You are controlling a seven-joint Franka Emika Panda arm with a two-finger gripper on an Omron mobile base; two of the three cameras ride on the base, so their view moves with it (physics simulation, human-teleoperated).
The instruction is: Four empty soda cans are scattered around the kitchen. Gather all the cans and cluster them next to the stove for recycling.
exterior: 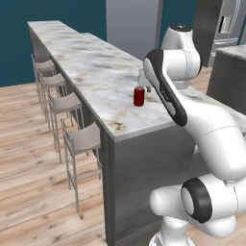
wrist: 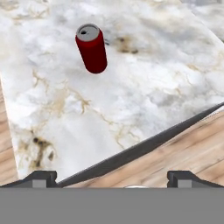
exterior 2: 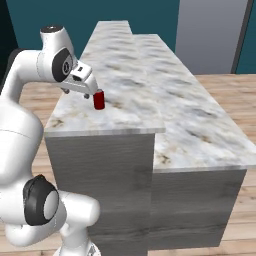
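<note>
A long island with a white-and-tan marbled countertop (exterior: 91,72) is running from the upper left of the left base view toward the lower centre, its grey wood-grain side panel (exterior: 144,178) facing the camera, and in the right base view the countertop is showing a lower step on its right half. Four pale-seated bar stools (exterior: 84,139) are standing in a row along the island's left side on a light wood plank floor (exterior: 29,168). A teal wall (exterior: 14,43) is filling the background, a flat grey panel (exterior: 133,24) is rising at top centre, and a stainless appliance front (exterior: 229,24) is sitting in the upper right corner.
</note>
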